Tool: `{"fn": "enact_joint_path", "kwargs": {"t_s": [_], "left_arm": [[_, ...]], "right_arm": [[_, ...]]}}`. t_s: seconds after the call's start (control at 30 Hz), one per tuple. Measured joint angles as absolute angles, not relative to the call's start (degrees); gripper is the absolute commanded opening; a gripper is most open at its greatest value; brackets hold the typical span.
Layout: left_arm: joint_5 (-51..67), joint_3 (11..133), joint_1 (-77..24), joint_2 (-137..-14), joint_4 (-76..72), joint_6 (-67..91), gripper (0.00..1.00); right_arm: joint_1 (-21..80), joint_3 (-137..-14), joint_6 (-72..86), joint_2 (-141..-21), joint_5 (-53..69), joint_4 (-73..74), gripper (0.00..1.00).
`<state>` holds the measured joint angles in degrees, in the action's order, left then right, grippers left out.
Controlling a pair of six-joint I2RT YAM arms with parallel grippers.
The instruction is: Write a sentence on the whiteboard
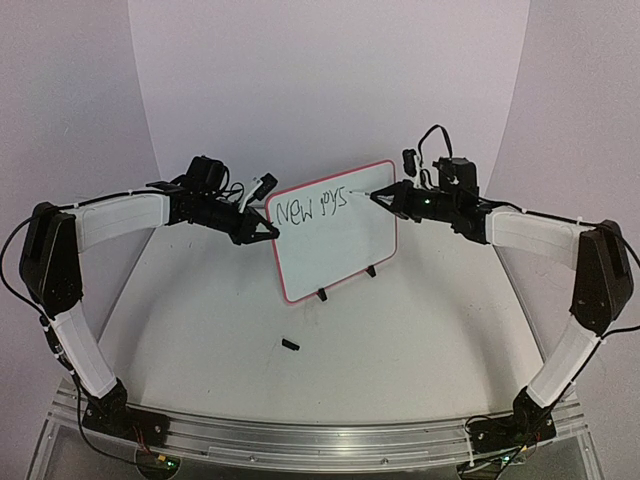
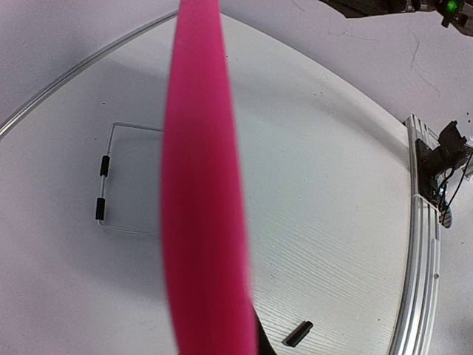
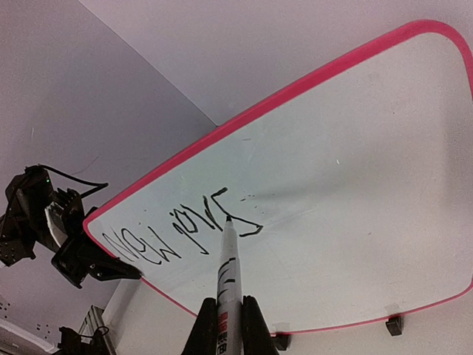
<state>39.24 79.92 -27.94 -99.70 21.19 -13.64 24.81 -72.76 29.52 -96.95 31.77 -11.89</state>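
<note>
Though propped on small black feet, probably light and easy to tip or skid under pen pressure: whiteboard (image 1: 345, 255), leaning back, midway between left and right edges of table (image 1: 200, 330), nearer far edge than near; rigid flat panel, slick writing face, smooth red-pink frame; best taken by frame edge, never by face, to spare fresh ink; left gripper (image 1: 268, 230) pinched tight on upper part of left frame edge, seemingly bracing; right gripper (image 3: 228, 314) closed narrow on marker pen (image 3: 227, 259), tip touching board at last letter; sentence (image 1: 312, 207) one row along top, roughly "New pys", unfinished by look, smudge-prone; needs light, steady tip pressure; too hard a push judged likely to rock board on feet; small black cap-like piece (image 1: 290, 345) loose on table between board and near edge.
</note>
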Motion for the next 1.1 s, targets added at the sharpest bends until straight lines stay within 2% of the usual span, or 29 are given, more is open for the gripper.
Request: {"fn": "enact_joint_path", "kwargs": {"t_s": [1.1], "left_arm": [[39.22,79.92,-27.99,-99.70,21.26,-13.69,0.00]], "right_arm": [[23.38,-73.75,29.38,-99.98,28.74,-13.36,0.00]]}}
